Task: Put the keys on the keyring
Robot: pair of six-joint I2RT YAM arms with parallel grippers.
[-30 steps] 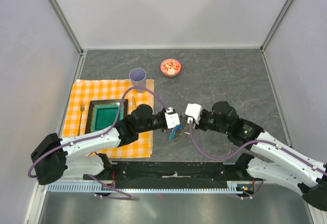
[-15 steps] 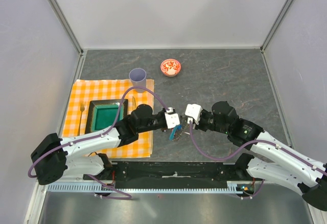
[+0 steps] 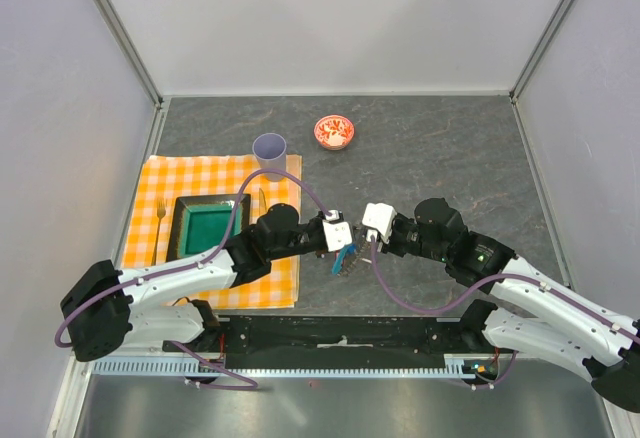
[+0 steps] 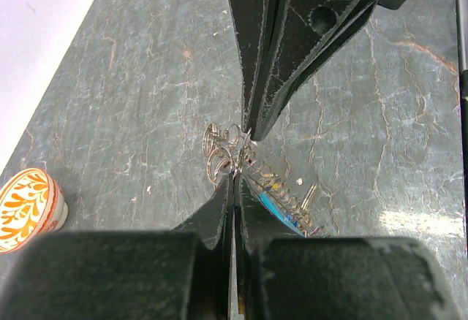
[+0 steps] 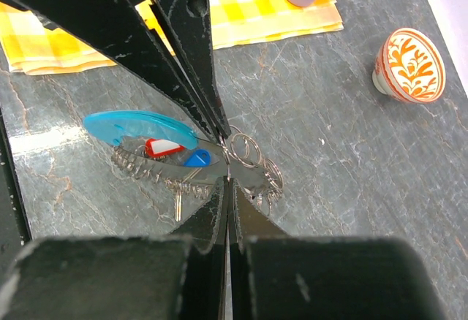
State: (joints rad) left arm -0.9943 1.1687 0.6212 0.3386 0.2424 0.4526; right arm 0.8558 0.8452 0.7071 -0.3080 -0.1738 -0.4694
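The keyring, a thin wire loop with a light-blue crescent piece, hangs between my two grippers just above the dark table. Keys hang on it, with a red tag, a blue tag and small split rings. I cannot make out black or yellow tags. My left gripper is shut on the wire; its tips show in the left wrist view. My right gripper faces it tip to tip and is shut on the wire. The crescent also shows in the left wrist view.
A red patterned bowl stands at the back. A lilac cup stands at the corner of a yellow checked cloth with a green tray, a fork and a knife.
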